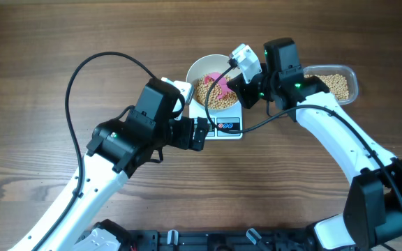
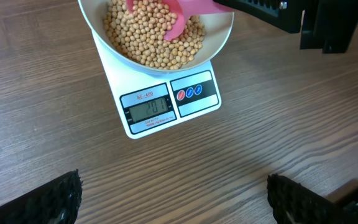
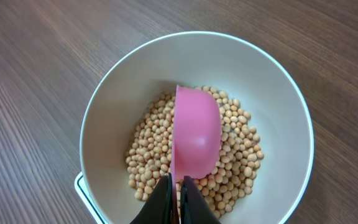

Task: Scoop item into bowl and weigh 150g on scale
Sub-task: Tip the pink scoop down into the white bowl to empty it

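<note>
The round white bowl [image 3: 120, 93] sits on the flat white digital scale [image 2: 120, 78], well filled with small beige beans [image 3: 148, 149]. The right fingers [image 3: 163, 199] are clenched on a pink plastic scoop [image 3: 196, 130] tipped inside the bowl. The left fingers [image 2: 55, 199] hang released nearby. The blurred display seems to read above target, so trimming likely remains.

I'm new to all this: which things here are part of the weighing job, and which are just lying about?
In use: beans, bowl, scale, pink scoop, right gripper, clear tub of spare beans.
Just there: wooden table, open left gripper.
</note>
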{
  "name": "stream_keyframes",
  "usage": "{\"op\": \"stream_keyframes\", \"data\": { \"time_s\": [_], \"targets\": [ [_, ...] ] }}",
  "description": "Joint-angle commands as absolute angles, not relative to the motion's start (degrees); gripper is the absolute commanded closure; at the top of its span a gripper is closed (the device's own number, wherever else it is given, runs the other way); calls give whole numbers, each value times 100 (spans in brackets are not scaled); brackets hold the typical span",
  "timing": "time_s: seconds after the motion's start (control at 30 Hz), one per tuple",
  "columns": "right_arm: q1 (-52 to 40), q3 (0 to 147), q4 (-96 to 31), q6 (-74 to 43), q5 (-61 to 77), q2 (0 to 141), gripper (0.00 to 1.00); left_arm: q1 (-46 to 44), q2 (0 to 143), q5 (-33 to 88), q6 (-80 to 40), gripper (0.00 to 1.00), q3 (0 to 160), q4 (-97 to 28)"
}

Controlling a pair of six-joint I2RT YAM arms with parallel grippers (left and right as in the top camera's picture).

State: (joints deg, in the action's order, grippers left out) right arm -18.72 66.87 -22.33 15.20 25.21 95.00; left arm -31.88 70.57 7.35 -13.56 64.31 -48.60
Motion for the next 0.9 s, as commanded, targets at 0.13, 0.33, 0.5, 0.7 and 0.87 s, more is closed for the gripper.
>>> {"op": "stream_keyframes", "data": {
  "time_s": [0.13, 0.33, 0.5, 0.7, 0.87],
  "targets": [
    [-1890, 6716, -2287, 1634, 2443, 9384, 96, -3214, 7052, 681, -1238, 0, 6407, -4862],
    [-1890, 6716, -2504, 1647, 2443, 9384, 96, -3214, 7052, 681, -1238, 0, 6407, -4862],
    [-1890, 6716, -2661, 1645, 2443, 9384, 96, -3214, 7052, 681, -1238, 0, 6407, -4862],
    [-1890, 6716, -2882, 1647, 2443, 9386, 96, -3214, 7052, 681, -1238, 0, 6407, -4862],
    [-1890, 6716, -2945, 1645, 2440, 9386, 96, -3214, 7052, 681, -1238, 0, 6407, -4862]
  ]
}}
